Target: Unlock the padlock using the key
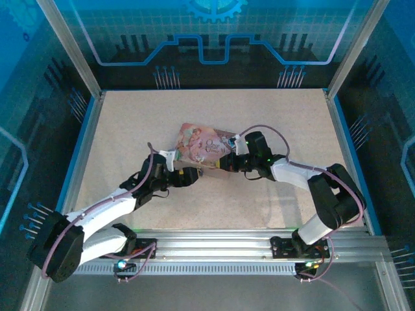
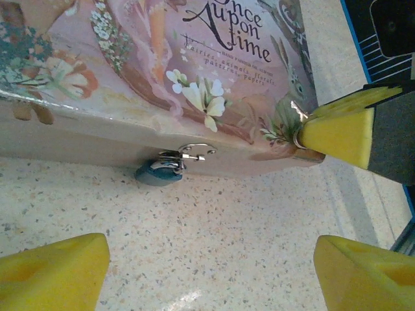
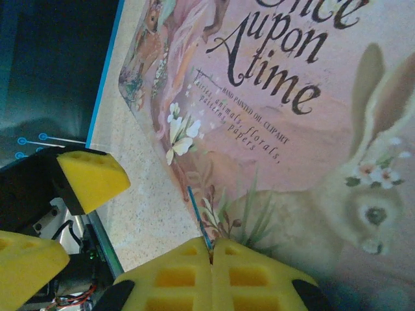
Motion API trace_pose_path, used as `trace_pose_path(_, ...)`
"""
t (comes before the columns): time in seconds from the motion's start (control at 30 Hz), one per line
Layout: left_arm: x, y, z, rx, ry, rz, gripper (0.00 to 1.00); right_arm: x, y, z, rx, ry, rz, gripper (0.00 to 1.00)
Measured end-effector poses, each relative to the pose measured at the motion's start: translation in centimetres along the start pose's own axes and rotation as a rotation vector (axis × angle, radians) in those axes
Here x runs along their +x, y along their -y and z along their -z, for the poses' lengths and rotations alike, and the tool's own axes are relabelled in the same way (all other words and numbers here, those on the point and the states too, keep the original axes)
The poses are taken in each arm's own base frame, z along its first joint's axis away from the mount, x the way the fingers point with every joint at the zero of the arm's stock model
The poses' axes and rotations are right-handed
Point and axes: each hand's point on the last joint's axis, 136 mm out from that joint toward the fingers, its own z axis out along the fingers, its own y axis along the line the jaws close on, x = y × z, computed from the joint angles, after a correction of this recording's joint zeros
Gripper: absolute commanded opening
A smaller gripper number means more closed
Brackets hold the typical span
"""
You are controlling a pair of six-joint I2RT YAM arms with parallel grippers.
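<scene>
Padlock [image 2: 157, 172] first: a small dark-bodied thing with a thin silvery shackle, hanging from the metal clasp [image 2: 193, 151] on the front wall of the pink illustrated tin [image 2: 194, 52]. Its body hangs in front of that wall, above the speckled tabletop [image 2: 214, 227].

The left hand [image 2: 207, 262] faces the tin's front wall with its yellow pads [image 2: 52, 272] spread wide apart and nothing between them. From its wrist camera, the padlock lies ahead of the gap and a little to the left of its middle, apart from both pads.

The right hand [image 3: 212, 249] is at the tin's near corner, off to the side of the padlock and apart from it. Its pads are pressed together, and a thin sliver of metal, the key [image 3: 196, 214], sticks out from between them. The key's free end is over the lid close to its edge. I cannot tell whether it touches the lid.

From overhead, the two hands meet nose to nose at the tin's near side.
</scene>
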Motion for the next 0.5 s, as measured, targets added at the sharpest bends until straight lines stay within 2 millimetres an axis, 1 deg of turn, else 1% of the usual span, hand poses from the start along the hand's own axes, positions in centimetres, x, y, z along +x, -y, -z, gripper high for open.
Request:
trace_pose_path(0.27,-0.1,-0.5,-1.6,0.018,0.027,-0.052,0.79,0.1,0.2,0.0,0.004,0.002,-0.005,0.01)
trace_pose_path(0.5,-0.7,-0.9,-3.1,0.025,0.061,-0.097,0.78,0.0,0.2,0.1,-0.007,0.019,-0.011,0.01)
